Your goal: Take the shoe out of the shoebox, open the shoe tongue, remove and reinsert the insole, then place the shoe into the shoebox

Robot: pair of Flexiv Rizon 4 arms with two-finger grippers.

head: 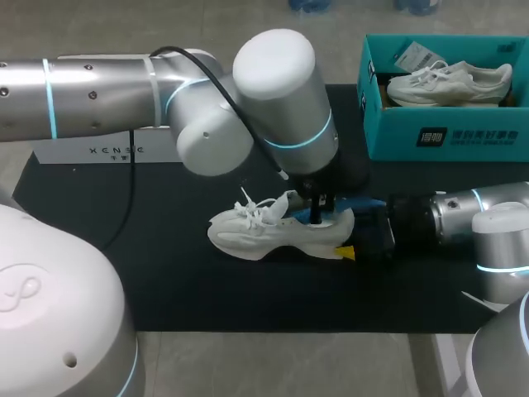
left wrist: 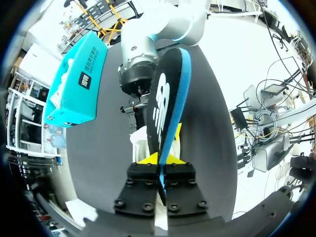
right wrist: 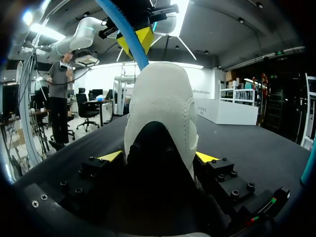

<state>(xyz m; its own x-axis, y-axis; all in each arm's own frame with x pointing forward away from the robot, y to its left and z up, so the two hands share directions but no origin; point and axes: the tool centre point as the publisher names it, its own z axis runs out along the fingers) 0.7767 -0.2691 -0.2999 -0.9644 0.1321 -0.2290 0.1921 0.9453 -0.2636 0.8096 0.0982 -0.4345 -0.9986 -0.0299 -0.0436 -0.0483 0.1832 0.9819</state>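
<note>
On the black mat (head: pixel 165 281), the right gripper (right wrist: pixel 159 157) clamps the heel of the shoe (head: pixel 273 231) while the left gripper (left wrist: pixel 162 160) pinches the insole (left wrist: pixel 165 103), its length pointing down toward the shoe's opening.

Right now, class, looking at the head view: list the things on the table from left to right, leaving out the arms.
white box → white shoe → teal shoebox
</note>
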